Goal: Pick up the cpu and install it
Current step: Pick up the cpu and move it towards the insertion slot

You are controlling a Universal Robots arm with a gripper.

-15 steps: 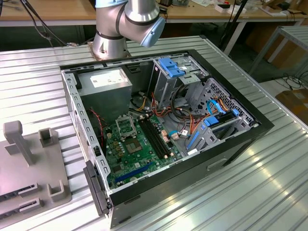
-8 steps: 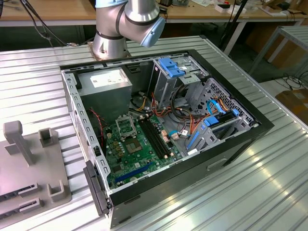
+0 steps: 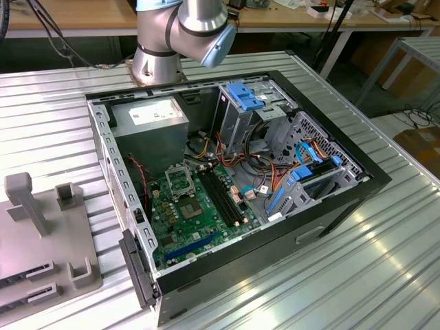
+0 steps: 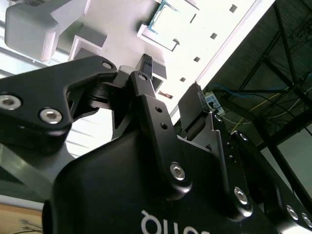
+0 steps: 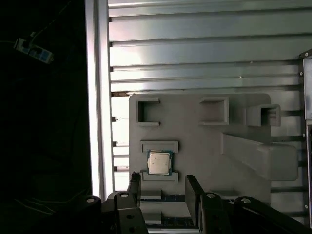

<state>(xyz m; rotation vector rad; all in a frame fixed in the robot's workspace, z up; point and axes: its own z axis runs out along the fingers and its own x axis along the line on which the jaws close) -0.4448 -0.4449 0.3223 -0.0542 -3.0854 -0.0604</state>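
The cpu point(image 5: 159, 163) is a small square chip with a pale metal face and a green rim. It lies flat on a grey fixture plate point(image 5: 200, 146), between two low holder blocks. In the second wrist view the cpu point(image 4: 167, 23) sits a little beyond the fingertips. My gripper point(image 5: 164, 186) hovers above the plate at the chip's near side, open, with nothing between its black fingers point(image 5: 135, 181). The same gripper point(image 4: 170, 80) stands open in the second wrist view. In the exterior view, the black-and-silver socket frame point(image 3: 180, 180) sits on the green board point(image 3: 199, 223) inside the open computer case point(image 3: 357, 185).
The fixture plate point(image 3: 41, 240) lies at the exterior view's left, beside the case, with a tall post point(image 3: 24, 199) and several raised brackets. Everything rests on a ribbed metal table point(image 3: 385, 268). The plate lies close to the table's edge point(image 5: 96, 97). Cables and a drive cage point(image 3: 244, 103) crowd the case.
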